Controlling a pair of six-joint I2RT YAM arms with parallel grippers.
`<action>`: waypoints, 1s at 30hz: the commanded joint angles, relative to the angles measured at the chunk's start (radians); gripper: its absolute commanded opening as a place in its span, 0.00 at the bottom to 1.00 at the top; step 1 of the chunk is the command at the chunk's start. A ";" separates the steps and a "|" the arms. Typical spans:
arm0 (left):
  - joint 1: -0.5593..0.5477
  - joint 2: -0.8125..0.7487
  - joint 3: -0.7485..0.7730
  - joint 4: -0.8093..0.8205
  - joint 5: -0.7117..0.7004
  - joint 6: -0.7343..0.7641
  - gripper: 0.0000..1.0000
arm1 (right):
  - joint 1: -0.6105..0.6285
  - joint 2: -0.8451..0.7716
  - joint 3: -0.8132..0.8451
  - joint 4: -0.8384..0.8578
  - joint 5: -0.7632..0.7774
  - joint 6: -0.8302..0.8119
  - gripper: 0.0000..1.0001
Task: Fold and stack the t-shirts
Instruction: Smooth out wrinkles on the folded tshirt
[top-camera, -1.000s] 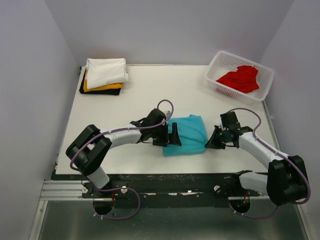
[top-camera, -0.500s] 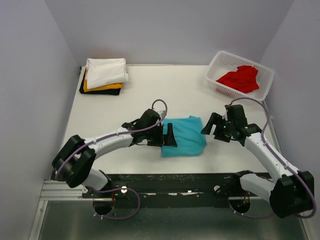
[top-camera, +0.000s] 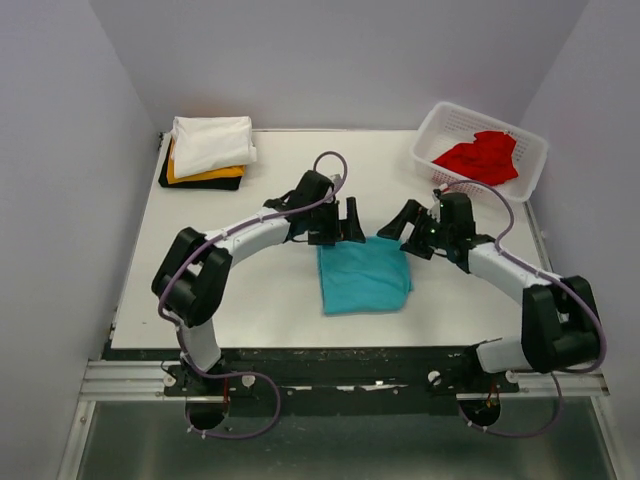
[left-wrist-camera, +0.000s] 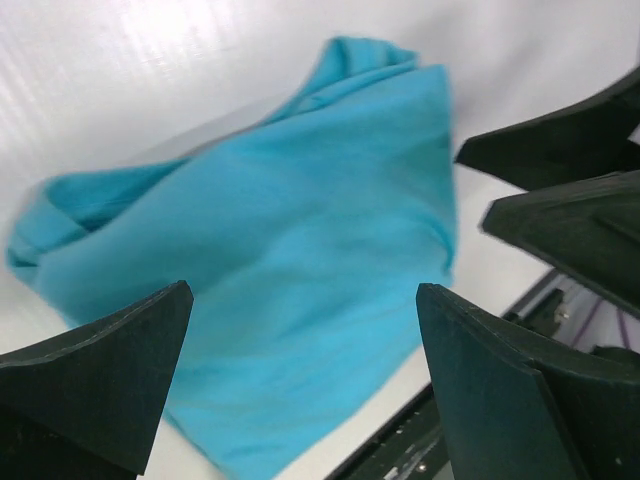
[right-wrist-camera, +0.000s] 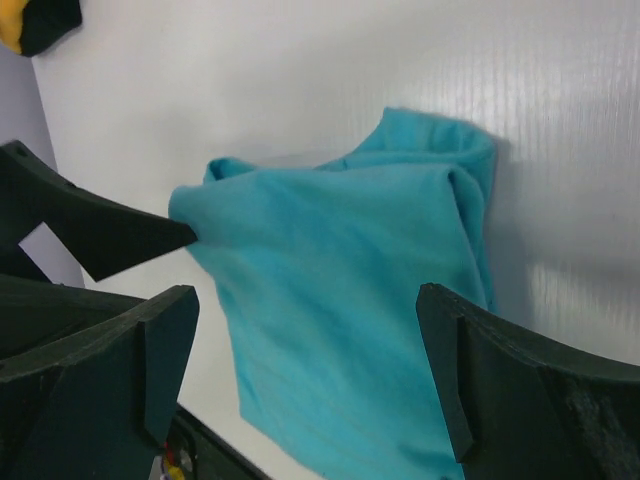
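A folded teal-blue t-shirt (top-camera: 363, 277) lies flat on the white table near the front middle. My left gripper (top-camera: 345, 224) hovers open just past its far edge, and the shirt (left-wrist-camera: 270, 260) fills that wrist's view below empty fingers. Facing it from the right, my right gripper (top-camera: 408, 229) is open too, above the shirt (right-wrist-camera: 350, 290) with nothing held. At the back left sits a stack: a white t-shirt (top-camera: 212, 143) on a yellow-orange one (top-camera: 205, 175) on a black one (top-camera: 198, 184). A red t-shirt (top-camera: 480, 157) lies crumpled in the basket.
The white lattice basket (top-camera: 432, 125) stands at the back right corner. Grey walls close in on the left, back and right. The table's front edge (top-camera: 300, 347) meets a black rail where both arm bases are bolted.
The right gripper opened and let go of the teal shirt's right edge. Both grippers rose and moved from the shirt's sides to its far edge, tips almost meeting.
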 joint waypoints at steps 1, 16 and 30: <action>0.044 0.104 0.014 -0.094 -0.009 0.033 0.98 | -0.002 0.154 0.009 0.253 0.032 0.045 1.00; 0.115 0.119 0.060 -0.155 -0.025 0.067 0.99 | -0.002 0.369 0.077 0.185 0.155 0.002 1.00; 0.094 -0.127 -0.208 -0.089 -0.125 -0.085 0.98 | -0.003 -0.145 0.050 -0.095 0.349 -0.059 1.00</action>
